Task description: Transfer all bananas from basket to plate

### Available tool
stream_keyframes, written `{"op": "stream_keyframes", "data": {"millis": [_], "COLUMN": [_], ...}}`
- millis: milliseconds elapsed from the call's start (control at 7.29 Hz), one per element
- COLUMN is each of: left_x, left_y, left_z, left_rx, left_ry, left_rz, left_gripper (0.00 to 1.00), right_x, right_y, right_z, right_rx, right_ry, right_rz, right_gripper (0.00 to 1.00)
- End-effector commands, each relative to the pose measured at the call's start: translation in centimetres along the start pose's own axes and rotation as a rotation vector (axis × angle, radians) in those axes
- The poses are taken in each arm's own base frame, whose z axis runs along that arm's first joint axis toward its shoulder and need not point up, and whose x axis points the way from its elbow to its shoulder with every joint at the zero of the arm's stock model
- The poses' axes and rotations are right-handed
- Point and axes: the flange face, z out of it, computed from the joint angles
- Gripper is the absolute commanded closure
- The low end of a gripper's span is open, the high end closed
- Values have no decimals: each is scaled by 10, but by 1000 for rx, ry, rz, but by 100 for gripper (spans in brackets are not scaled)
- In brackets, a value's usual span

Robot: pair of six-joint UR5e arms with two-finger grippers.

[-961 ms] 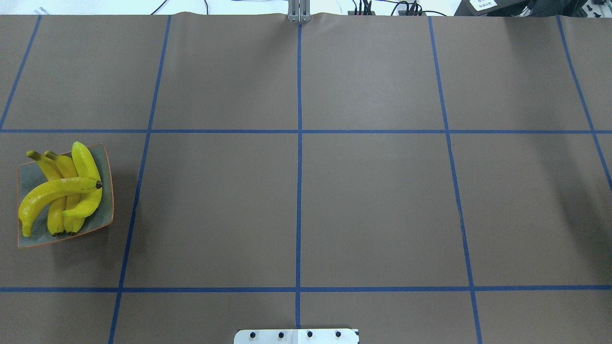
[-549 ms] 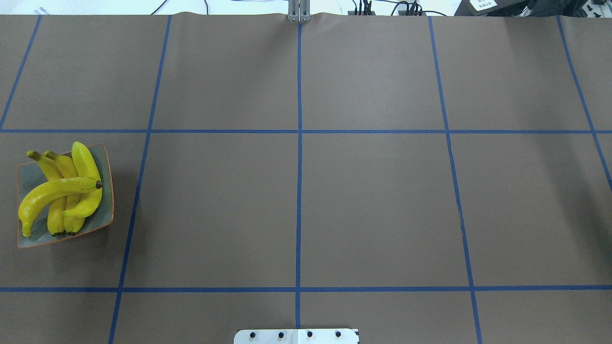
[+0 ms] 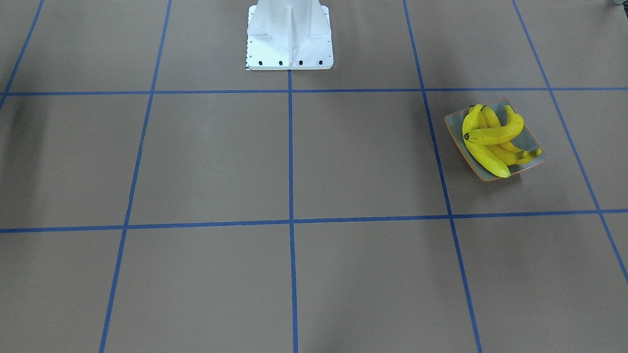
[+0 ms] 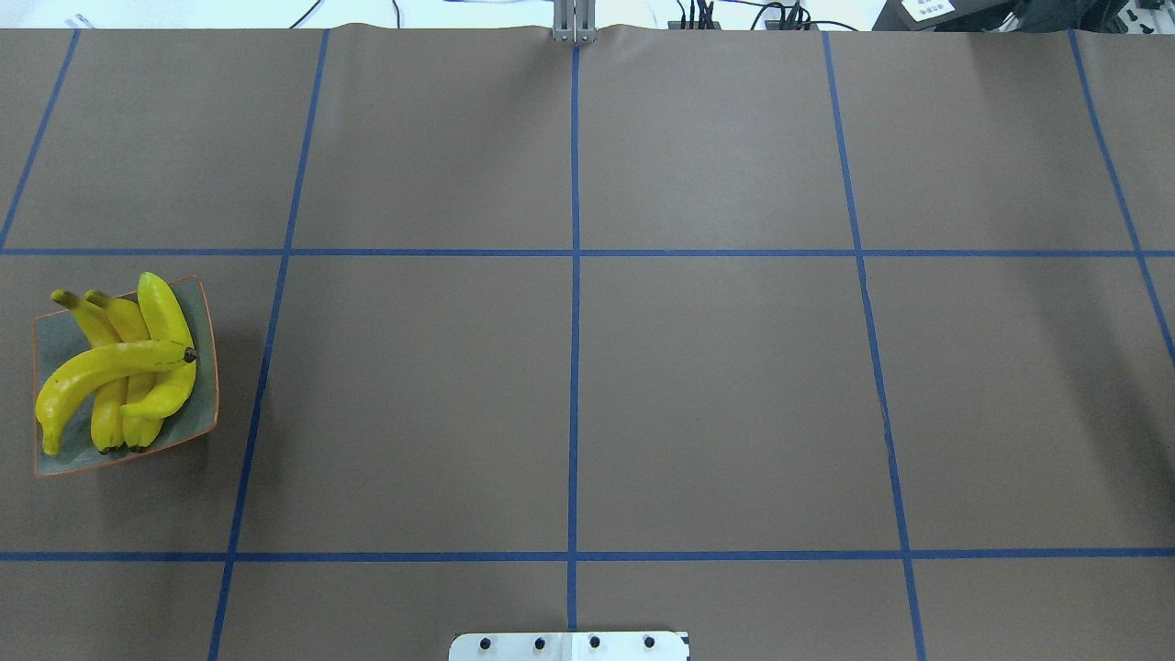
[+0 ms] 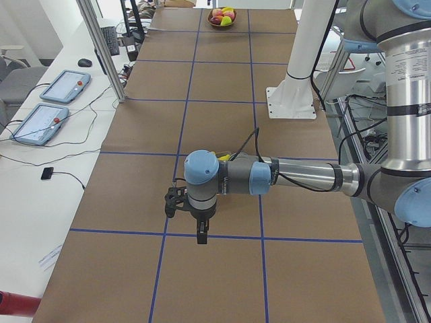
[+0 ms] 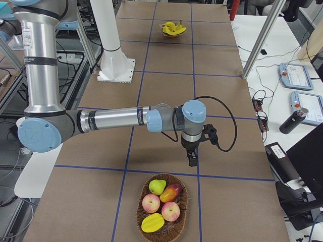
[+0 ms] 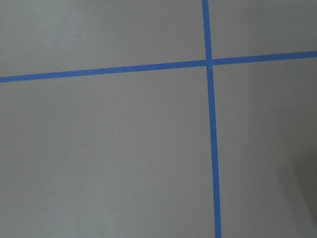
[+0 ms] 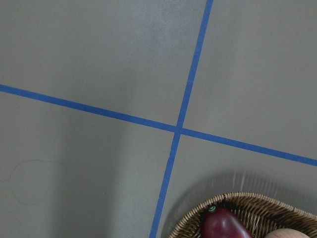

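Several yellow bananas (image 4: pixel 119 367) lie piled on the grey-green plate (image 4: pixel 55 464) with the orange rim, at the table's left side. They also show in the front view (image 3: pixel 490 139) on the plate (image 3: pixel 532 147), and far off in the right side view (image 6: pixel 174 27). The wicker basket (image 6: pixel 162 234) at the other end holds a pear, apples and a yellow fruit. My left gripper (image 5: pixel 201 237) hangs over bare table near the plate. My right gripper (image 6: pixel 192 160) hangs just before the basket. I cannot tell whether either is open or shut.
The robot's white base (image 3: pixel 289 34) stands at the table's middle edge. Blue tape lines (image 4: pixel 574 275) divide the brown table cover. The basket's rim (image 8: pixel 237 208) and a dark red fruit show in the right wrist view. Tablets (image 5: pixel 64 84) lie on a side desk.
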Motion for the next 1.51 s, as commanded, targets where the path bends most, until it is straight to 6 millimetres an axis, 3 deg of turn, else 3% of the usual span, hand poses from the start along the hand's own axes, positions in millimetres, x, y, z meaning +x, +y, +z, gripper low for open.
{"op": "stream_keyframes", "data": {"millis": [0, 961, 1373], "left_x": [15, 17, 3], "left_y": [2, 11, 34], "left_z": [-3, -7, 8], "left_rx": [4, 19, -19], "left_ry": [127, 135, 133], "left_rz": [-2, 8, -32], "left_gripper": [0, 0, 0], "right_x": [7, -5, -6], "right_y": [18, 13, 17], "right_z": [9, 0, -3], "right_rx": [-17, 8, 20], "right_ry": [32, -7, 0], "right_rz": [11, 109, 101], "right_gripper": [0, 0, 0]}}
